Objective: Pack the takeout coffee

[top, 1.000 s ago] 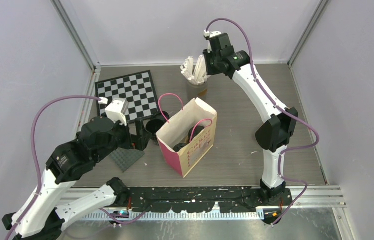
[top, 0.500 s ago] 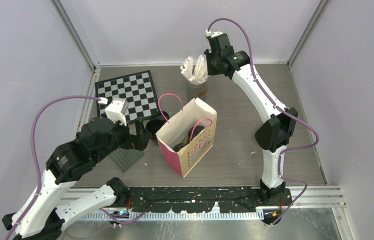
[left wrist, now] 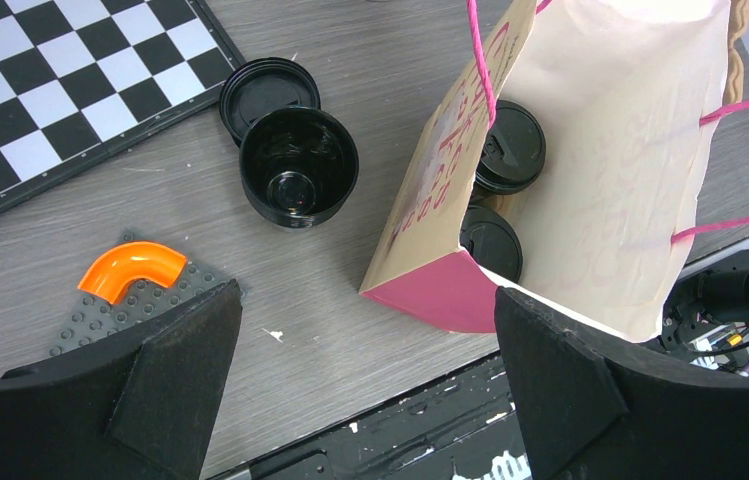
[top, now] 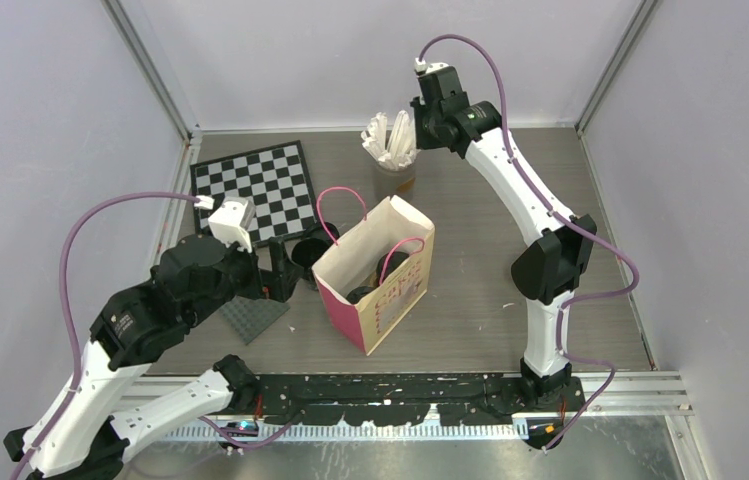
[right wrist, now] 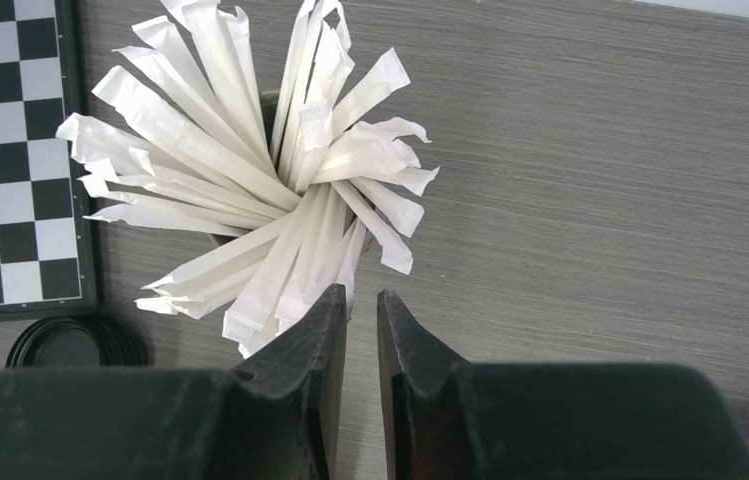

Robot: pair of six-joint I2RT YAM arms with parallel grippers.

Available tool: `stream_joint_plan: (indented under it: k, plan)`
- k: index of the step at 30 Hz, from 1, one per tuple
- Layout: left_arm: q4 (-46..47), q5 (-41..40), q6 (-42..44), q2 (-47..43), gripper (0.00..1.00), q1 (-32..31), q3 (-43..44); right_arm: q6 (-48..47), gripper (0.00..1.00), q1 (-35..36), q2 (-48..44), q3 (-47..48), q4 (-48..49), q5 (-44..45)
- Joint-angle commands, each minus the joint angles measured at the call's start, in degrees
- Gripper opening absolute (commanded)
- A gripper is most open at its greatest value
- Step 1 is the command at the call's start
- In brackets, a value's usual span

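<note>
One lidless cup (left wrist: 298, 167) ahead of left gripper (left wrist: 365, 305), fingers spread

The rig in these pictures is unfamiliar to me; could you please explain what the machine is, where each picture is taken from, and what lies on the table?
These are two robot arms bolted at a table's near edge, each ending in a two-finger gripper. One picture looks down from above and behind them; the other two come from wrist cameras, so each shows its own fingers. On the table stands an open pink bag with two lidded cups inside. Beside it are an open cup, its lid, a chessboard, a studded grey plate with an orange piece, and a cup of wrapped sticks. The left gripper hangs wide open above the open cup and bag, holding nothing. The right gripper, fingers almost together and empty, hovers by the sticks.
</note>
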Motion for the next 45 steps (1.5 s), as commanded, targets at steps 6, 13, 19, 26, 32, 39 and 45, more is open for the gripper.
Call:
stream_joint_plan:
  k: [6,13,19,26,32,39,45]
  plan:
    - [0.91,-0.31,0.14,-0.52,1.00,-0.16,0.63,2.99,0.24,0.19,0.05,2.05,2.17,-2.52]
    - [1.01,-0.22,0.08,-0.34,1.00,-0.17,0.38,3.77,0.24,0.30,1.68,3.76,0.08,-1.67]
    - [1.10,-0.31,0.16,-0.62,1.00,-0.19,0.11,4.52,0.23,0.45,2.68,4.33,-0.83,-1.40]
    - [1.10,-0.41,0.39,-0.39,1.00,-0.16,0.27,4.36,0.23,0.59,3.80,5.80,-1.85,-0.54]
    - [1.36,-0.40,0.57,-0.27,1.00,-0.19,0.32,3.02,0.00,0.54,3.17,6.35,-2.16,-0.30]
    - [1.37,-0.94,1.10,-0.08,1.00,-0.21,0.65,0.73,0.00,0.47,-0.76,13.04,-9.81,0.55]
    - [1.62,-1.35,0.67,-0.67,1.00,-0.16,0.20,-0.95,0.00,0.48,-7.47,13.28,-13.60,-0.03]
